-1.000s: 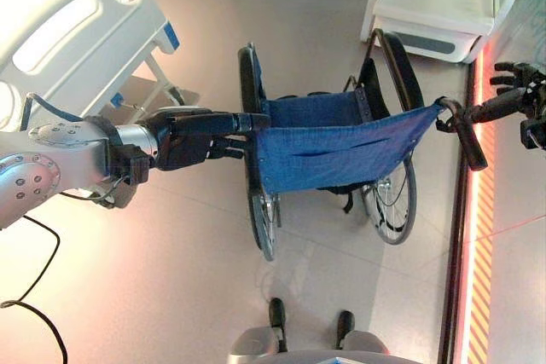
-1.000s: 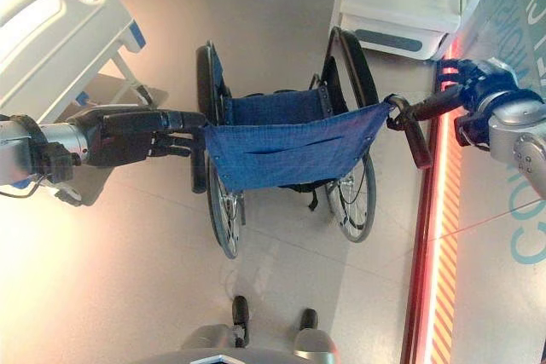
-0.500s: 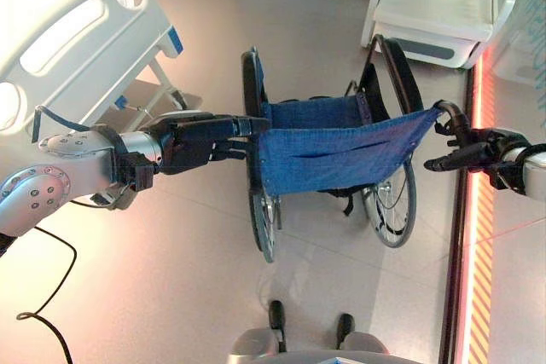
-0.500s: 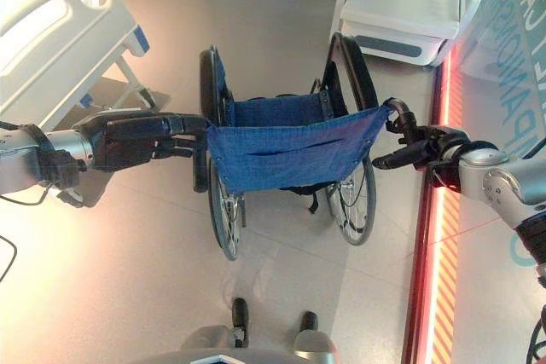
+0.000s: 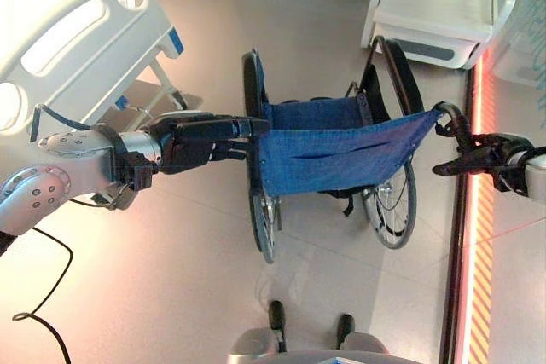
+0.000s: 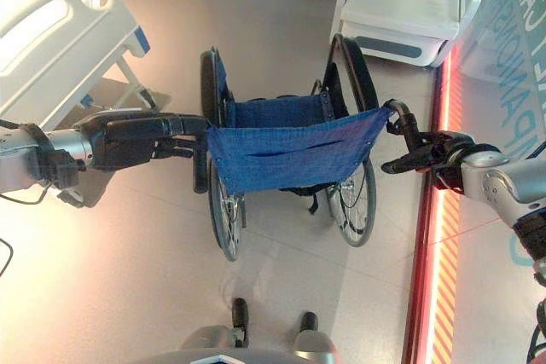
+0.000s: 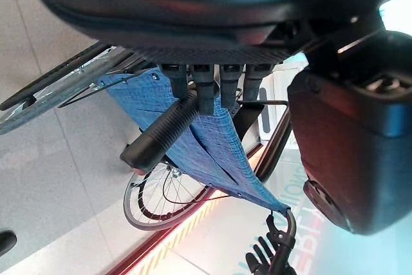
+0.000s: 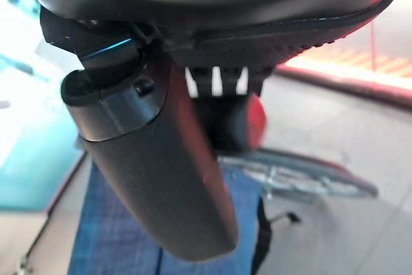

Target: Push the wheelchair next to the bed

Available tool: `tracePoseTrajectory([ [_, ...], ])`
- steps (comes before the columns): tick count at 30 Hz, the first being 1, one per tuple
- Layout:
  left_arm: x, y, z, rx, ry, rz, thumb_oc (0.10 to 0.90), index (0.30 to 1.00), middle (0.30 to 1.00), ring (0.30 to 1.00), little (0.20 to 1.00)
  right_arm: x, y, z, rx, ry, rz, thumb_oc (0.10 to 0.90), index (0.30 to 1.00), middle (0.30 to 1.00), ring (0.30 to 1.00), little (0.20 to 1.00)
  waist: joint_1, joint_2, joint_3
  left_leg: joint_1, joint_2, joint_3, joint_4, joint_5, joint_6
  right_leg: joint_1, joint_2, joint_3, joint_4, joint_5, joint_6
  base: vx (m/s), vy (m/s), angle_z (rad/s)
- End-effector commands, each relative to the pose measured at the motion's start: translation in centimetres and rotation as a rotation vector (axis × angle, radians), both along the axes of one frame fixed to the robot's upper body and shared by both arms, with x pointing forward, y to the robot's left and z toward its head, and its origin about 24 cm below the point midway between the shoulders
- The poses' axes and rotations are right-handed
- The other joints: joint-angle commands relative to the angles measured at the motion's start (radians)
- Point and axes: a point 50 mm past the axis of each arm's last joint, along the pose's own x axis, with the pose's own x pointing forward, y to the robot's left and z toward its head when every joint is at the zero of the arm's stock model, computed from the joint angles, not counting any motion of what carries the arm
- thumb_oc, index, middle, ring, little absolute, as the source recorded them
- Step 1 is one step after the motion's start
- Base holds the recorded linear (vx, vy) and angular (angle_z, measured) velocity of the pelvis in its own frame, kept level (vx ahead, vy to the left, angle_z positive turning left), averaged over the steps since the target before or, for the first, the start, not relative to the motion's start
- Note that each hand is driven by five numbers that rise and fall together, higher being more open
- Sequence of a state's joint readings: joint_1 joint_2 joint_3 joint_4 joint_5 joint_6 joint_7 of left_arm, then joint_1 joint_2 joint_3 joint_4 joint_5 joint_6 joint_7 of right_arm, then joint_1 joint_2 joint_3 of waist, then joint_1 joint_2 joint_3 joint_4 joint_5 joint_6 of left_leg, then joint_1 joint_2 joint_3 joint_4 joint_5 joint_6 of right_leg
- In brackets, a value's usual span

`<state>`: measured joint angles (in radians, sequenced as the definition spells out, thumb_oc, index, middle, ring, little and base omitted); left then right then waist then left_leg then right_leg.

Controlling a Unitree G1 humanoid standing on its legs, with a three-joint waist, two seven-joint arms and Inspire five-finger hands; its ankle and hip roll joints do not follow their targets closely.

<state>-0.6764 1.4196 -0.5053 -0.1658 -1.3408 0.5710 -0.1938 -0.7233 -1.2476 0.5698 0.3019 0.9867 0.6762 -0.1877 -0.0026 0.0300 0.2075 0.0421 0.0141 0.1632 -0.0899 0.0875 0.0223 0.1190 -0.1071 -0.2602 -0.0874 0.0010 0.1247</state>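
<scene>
Wheelchair [image 5: 333,155] stands mid-floor, its blue back sling facing the robot, with the bed [image 5: 72,36] off to the far left and well apart from it. The left hand [image 5: 200,138] has its fingers still open at the left push handle [image 7: 161,136]. The right hand [image 6: 426,155] is at the right push handle [image 6: 403,121], fingers not yet wrapped round it. Neither grip looks set yet; the whole push toward the bed is left.
</scene>
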Motion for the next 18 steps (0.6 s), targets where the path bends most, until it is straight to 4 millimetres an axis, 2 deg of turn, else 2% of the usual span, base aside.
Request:
tracePoseTrajectory([
  [1, 0.8, 0.6, 1.5, -0.039, -0.08, 0.018, 0.8, 0.9, 0.9, 0.9, 0.9, 1.0, -0.9, 6.9, -0.139, -0.281, -0.069, 0.4, 0.3, 0.3, 0.3, 0.3, 0.041, -0.023, -0.078, 0.017, 0.022, -0.014, 0.003, -0.058, -0.088, -0.025, -0.005, -0.033, 0.0, 0.036, 0.014, 0.0, 0.0, 0.0],
  [8, 1.3, 1.0, 1.8, -0.013, -0.102, 0.044, 0.8, 0.9, 0.9, 0.9, 0.9, 1.2, -0.9, 7.7, -0.152, -0.284, -0.066, 0.4, 0.3, 0.3, 0.3, 0.3, 0.046, -0.026, -0.083, 0.012, 0.02, -0.016, 0.003, -0.058, -0.085, -0.028, -0.007, -0.038, 0.0, 0.036, 0.014, 0.0, -0.003, 0.03],
  [18, 0.8, 3.1, 3.2, 0.066, -0.222, 0.121, 0.8, 0.9, 0.9, 0.9, 0.9, 0.4, -1.9, 7.8, -0.147, -0.295, -0.098, 0.4, 0.3, 0.3, 0.3, 0.3, 0.058, -0.022, -0.078, 0.011, 0.022, -0.021, 0.003, -0.056, -0.088, -0.024, -0.008, -0.051, 0.0, 0.033, 0.012, 0.0, -0.005, 0.04],
])
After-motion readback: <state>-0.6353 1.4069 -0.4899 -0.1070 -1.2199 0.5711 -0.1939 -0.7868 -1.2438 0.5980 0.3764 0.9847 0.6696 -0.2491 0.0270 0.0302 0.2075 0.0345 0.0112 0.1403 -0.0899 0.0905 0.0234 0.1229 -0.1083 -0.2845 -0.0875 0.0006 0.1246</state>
